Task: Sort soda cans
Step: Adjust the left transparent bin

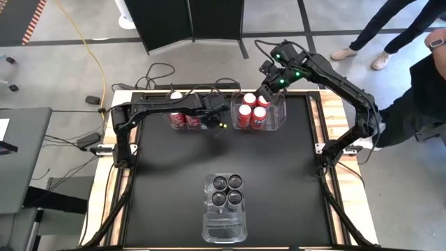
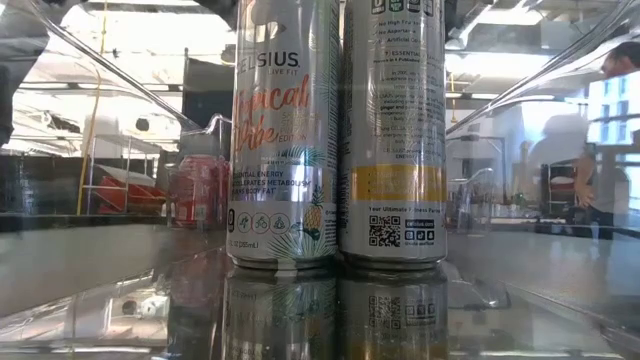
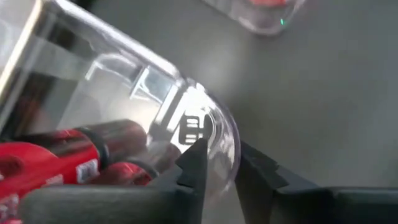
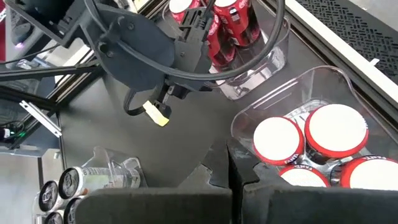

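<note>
The left gripper has its fingers pinched on the corner wall of the clear bin, with red soda cans standing inside, just beside them. Pull slowly and level. The right gripper, fingers closed, hovers over upright red cans.

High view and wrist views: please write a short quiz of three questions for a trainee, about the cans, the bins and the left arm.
1. True or false: the near bin holds red cans.
2. How many dark cans stand in it?
3. The left gripper is at: A) the corner wall of the far-left bin; B) a can's top; C) the near bin.
Key: 1 false; 2 four; 3 A.
</note>
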{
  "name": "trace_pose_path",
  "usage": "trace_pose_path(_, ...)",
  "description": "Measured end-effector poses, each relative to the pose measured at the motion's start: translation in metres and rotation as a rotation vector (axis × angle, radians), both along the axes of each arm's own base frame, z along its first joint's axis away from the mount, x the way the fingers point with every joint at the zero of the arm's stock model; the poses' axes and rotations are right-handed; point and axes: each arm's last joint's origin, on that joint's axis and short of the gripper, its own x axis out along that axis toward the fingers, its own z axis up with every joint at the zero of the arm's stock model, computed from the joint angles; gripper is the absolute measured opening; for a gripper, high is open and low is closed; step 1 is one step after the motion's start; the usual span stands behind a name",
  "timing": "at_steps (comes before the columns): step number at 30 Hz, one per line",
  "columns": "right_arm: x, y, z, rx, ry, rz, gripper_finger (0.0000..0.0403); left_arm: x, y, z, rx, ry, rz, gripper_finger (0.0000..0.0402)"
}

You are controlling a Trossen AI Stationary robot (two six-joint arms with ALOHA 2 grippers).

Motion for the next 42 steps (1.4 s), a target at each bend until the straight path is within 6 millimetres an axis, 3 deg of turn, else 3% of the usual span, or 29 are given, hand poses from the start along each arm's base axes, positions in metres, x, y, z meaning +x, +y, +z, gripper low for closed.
trace_pose_path(10, 0.0, 0.0, 0.0, 0.005, 0.0, -0.005, 0.0, 0.0, -0.011, -0.005, -0.032, 0.029, -0.04, 0.0006)
trace_pose_path(30, 0.012, 0.016, 0.001, 0.009, -0.005, 0.047, 0.0, -0.003, -0.072, -0.008, -0.07, 0.213, -0.18, 0.0008)
trace_pose_path(37, 0.016, 0.023, 0.001, 0.007, -0.003, 0.07, 0.0, -0.012, -0.086, 0.001, -0.103, 0.227, -0.154, 0.0011)
trace_pose_path(42, 0.016, 0.022, 0.001, 0.006, -0.004, 0.069, 0.0006, -0.021, -0.094, 0.016, -0.116, 0.201, -0.094, 0.0042)
